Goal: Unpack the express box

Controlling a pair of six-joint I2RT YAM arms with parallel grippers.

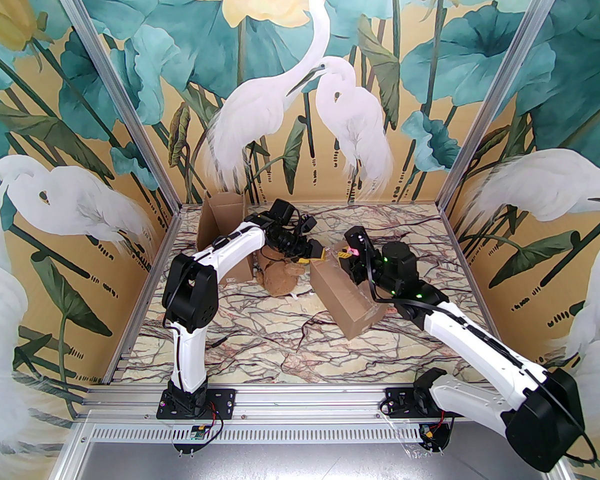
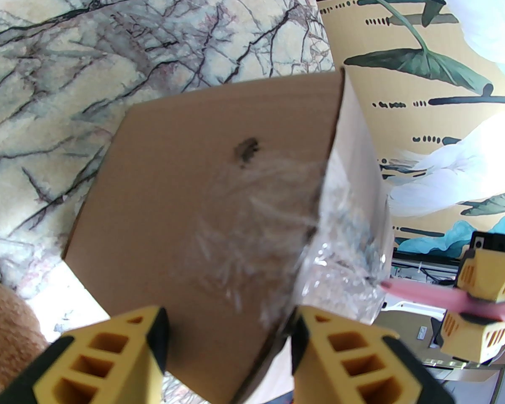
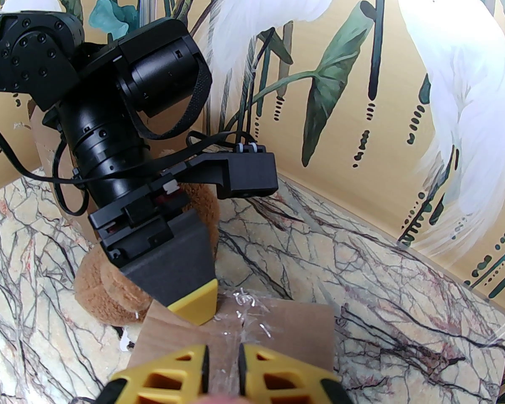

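Note:
The brown express box (image 1: 342, 295) lies slanted at mid-table, with crumpled clear tape (image 2: 341, 242) on its far end. My left gripper (image 1: 316, 257) reaches over from the left and clamps that far end. In the left wrist view, cardboard (image 2: 202, 175) spans the gap between its yellow fingers (image 2: 109, 360). My right gripper (image 1: 354, 263) hovers at the same end, shut on a thin pink cutter (image 2: 421, 295) whose tip points at the taped edge. In the right wrist view, the right gripper (image 3: 222, 368) is nearly closed above the box top (image 3: 277, 330).
A brown plush toy (image 1: 280, 278) lies just left of the box, under the left arm. An opened cardboard box (image 1: 220, 228) stands at the back left corner. Marble tabletop (image 1: 260, 338) stretches in front of both, bounded by painted walls and aluminium posts.

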